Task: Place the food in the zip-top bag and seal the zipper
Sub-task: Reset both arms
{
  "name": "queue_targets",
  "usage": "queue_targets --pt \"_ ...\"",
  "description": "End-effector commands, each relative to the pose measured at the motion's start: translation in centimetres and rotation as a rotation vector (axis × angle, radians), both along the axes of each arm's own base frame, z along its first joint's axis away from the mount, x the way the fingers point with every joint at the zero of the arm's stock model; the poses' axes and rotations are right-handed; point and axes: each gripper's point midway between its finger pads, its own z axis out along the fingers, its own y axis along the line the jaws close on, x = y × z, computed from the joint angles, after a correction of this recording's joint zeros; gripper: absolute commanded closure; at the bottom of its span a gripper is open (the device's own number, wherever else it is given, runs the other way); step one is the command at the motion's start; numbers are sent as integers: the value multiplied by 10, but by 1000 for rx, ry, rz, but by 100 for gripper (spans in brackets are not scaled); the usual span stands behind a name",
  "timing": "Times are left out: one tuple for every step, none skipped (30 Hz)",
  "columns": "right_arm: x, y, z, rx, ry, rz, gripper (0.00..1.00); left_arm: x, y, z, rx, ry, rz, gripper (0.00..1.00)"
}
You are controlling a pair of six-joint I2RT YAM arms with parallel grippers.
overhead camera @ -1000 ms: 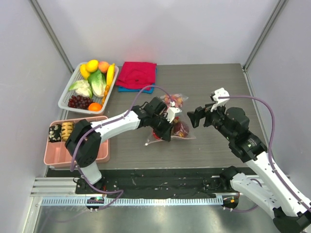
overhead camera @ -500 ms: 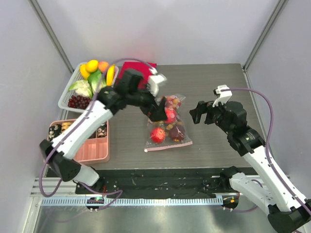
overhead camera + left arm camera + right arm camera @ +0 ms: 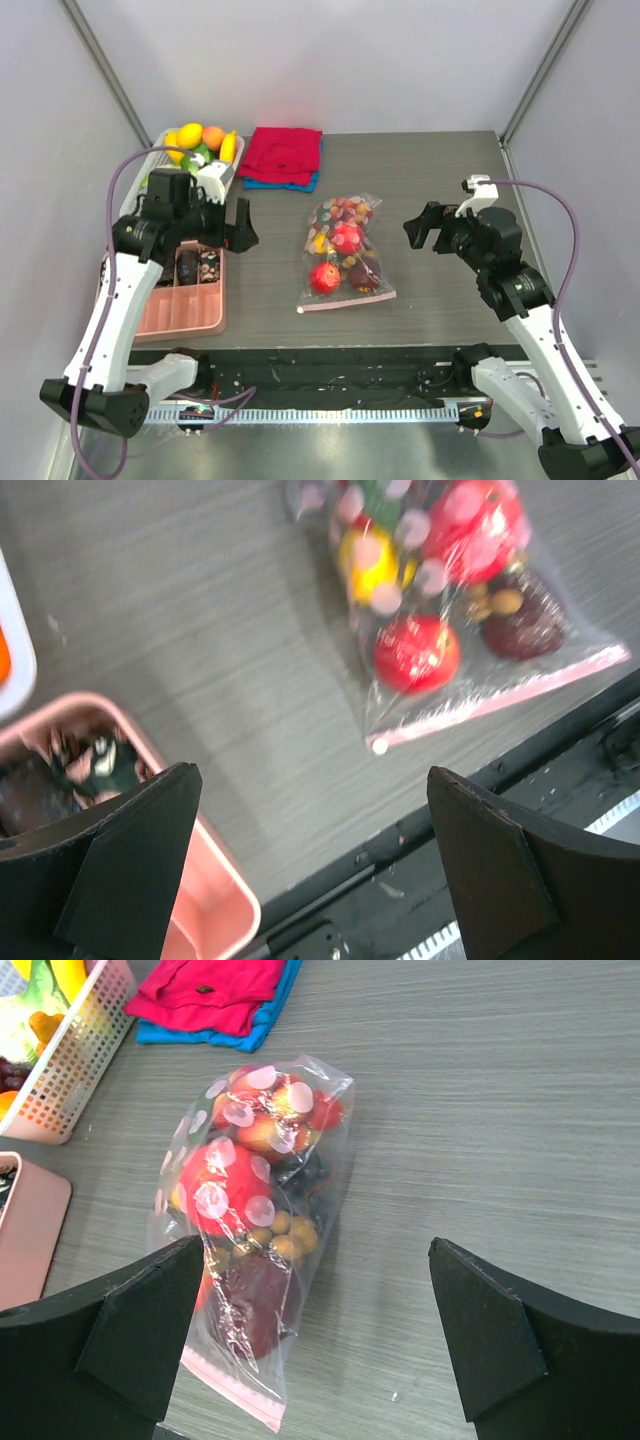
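The zip-top bag [image 3: 343, 250] lies flat mid-table, clear with pink dots, holding the food [image 3: 324, 278]: red, yellow and dark purple toy fruits. Its zipper [image 3: 347, 299], a pale-pink strip, runs along the bag's near edge. My left gripper [image 3: 243, 226] hangs open and empty left of the bag, beside the pink tray. The left wrist view shows the bag [image 3: 450, 600] and zipper [image 3: 500, 695] well beyond my open left gripper [image 3: 310, 775]. My right gripper [image 3: 425, 232] stands open right of the bag. In the right wrist view the bag [image 3: 250, 1220] lies ahead-left of my right gripper [image 3: 315, 1245].
A white basket [image 3: 236, 152] with more toy fruit sits at the back left, partly hidden by my left arm. A pink compartment tray [image 3: 190, 310] lies at the near left. Folded red and blue cloths [image 3: 282, 155] lie behind the bag.
My left gripper opened and let go of the bag, and the left arm swung away leftward to the pink tray. The bag settled flat. My right arm drew back slightly to the right.
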Motion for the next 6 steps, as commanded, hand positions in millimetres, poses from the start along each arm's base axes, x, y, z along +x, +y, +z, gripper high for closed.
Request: queue_targets --pt "-4 -7 5 20 -27 -16 0 -11 20 -21 81 10 54 0" --pt "-4 -7 4 21 -25 -19 0 -11 20 -24 82 22 56 0" --pt "-4 -8 5 23 -26 -21 0 -13 18 -26 77 40 53 0" --pt "-4 -8 6 27 -26 -23 0 -11 18 -23 73 40 57 0" --pt "-3 -8 5 28 -23 -25 0 -9 17 -24 72 47 58 0" --pt "0 -7 4 29 -12 -28 0 -4 17 -19 71 29 64 0"
